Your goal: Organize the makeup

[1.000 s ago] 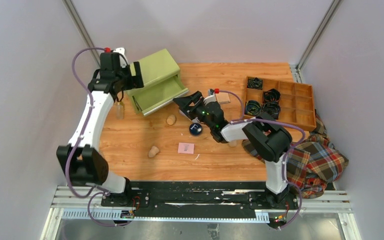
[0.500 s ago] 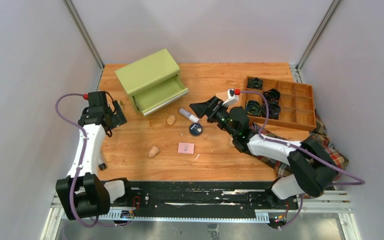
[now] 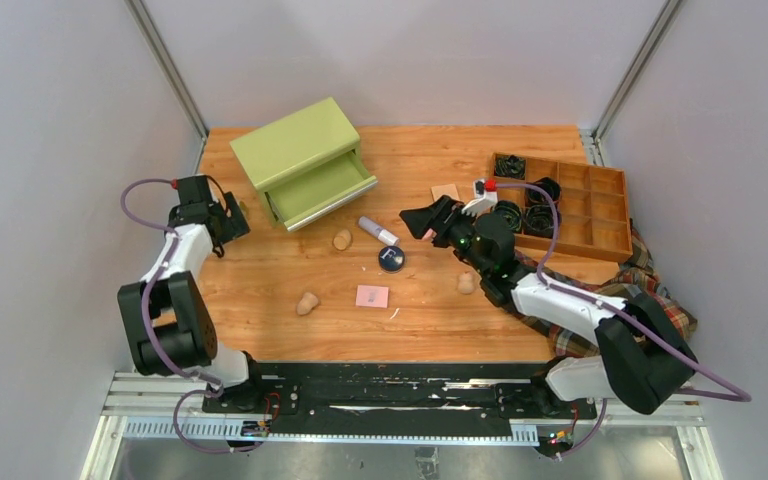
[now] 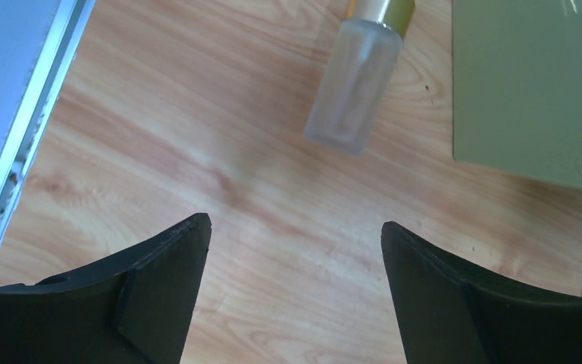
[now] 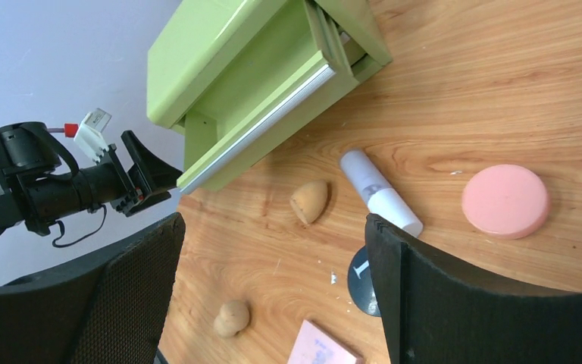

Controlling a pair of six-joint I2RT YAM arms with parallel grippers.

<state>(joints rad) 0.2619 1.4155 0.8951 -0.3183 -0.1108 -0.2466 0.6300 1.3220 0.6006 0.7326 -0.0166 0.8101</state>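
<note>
left gripper point(image 4: 295, 227): spread, holding nothing; clear bottle point(image 4: 355, 95) just ahead of it on the table point(image 4: 197, 174), beside the green drawer box point(image 4: 530, 83) | right gripper point(image 5: 273, 220): spread, holding nothing; raised over mid-table | makeup: white tube point(image 5: 381, 192), pink round disc point(image 5: 505, 201), navy compact point(image 3: 392, 259), pink square pad point(image 3: 372, 296), tan sponges point(image 3: 342, 239) loose on the table

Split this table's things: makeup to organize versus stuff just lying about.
Makeup: white tube, navy compact, pink pad, pink disc, tan sponges, tan square, clear bottle.
Lying about: black coiled bands, wooden tray, plaid cloth.
</note>
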